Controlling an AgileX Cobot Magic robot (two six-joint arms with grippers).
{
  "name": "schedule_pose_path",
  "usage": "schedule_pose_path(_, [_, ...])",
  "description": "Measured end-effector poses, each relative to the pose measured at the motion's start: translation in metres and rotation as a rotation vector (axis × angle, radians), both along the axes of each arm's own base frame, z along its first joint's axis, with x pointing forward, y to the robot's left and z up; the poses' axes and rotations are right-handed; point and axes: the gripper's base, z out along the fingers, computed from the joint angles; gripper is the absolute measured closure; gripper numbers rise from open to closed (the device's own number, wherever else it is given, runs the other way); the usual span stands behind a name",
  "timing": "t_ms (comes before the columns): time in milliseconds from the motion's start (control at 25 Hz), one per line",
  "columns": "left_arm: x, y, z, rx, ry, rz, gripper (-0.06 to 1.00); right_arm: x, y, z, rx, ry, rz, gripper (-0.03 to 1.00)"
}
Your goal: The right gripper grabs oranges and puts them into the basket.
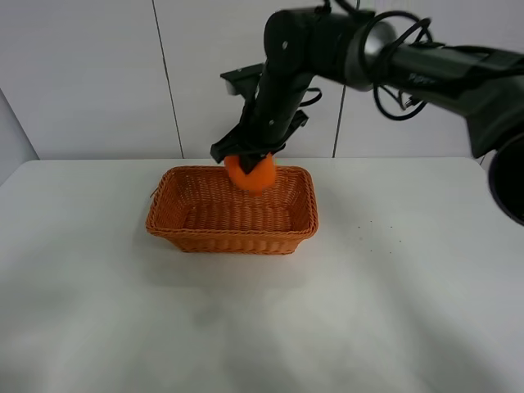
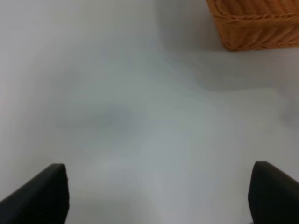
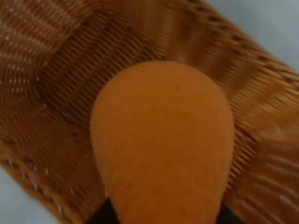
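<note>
The orange [image 1: 251, 173] hangs in my right gripper [image 1: 248, 159], which is shut on it above the far rim of the wicker basket [image 1: 176, 229]. In the right wrist view the orange [image 3: 163, 144] fills the middle, with the basket's woven floor and walls [image 3: 65, 70] below it. The basket holds nothing else that I can see. My left gripper [image 2: 159, 196] is open over bare table; its two black fingertips [image 2: 42, 193] show at the lower corners, and a corner of the basket [image 2: 254, 23] lies ahead of it.
The white table [image 1: 393, 295] spreads around the basket, with a white panelled wall behind. The right arm [image 1: 409, 65] reaches in from the upper right. A dark object [image 1: 512, 180] sits at the right edge.
</note>
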Motion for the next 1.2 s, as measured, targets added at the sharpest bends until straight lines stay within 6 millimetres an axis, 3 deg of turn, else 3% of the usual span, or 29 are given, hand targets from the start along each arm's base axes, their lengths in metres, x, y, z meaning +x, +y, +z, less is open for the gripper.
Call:
schedule_pose_path(200, [0.0,0.0,0.0,0.0,0.0,0.0,0.06,0.011,0.011,-0.054,-0.026,0.04,-0.011,0.84])
schedule_pose_path(280, [0.0,0.0,0.0,0.0,0.0,0.0,0.06,0.013,0.012,-0.065,-0.042,0.054,-0.021,0.84])
schedule_pose_path(400, [0.0,0.0,0.0,0.0,0.0,0.0,0.06,0.013,0.011,-0.066,-0.045,0.051,-0.025,0.81])
schedule_pose_path(560, [0.0,0.0,0.0,0.0,0.0,0.0,0.06,0.012,0.011,-0.065,-0.053,0.06,-0.023,0.44])
schedule_pose_path(680, [0.0,0.0,0.0,0.0,0.0,0.0,0.06,0.01,0.009,-0.064,-0.067,0.078,-0.02,0.31])
schedule_pose_path(840, [0.0,0.0,0.0,0.0,0.0,0.0,0.06,0.006,0.007,-0.045,-0.072,0.082,-0.012,0.28])
schedule_pose_path(1040, [0.0,0.0,0.0,0.0,0.0,0.0,0.06,0.007,0.006,0.012,-0.029,0.024,-0.009,0.28])
schedule_pose_path(1200, [0.0,0.0,0.0,0.0,0.0,0.0,0.06,0.016,-0.006,0.049,0.032,-0.059,-0.039,0.28])
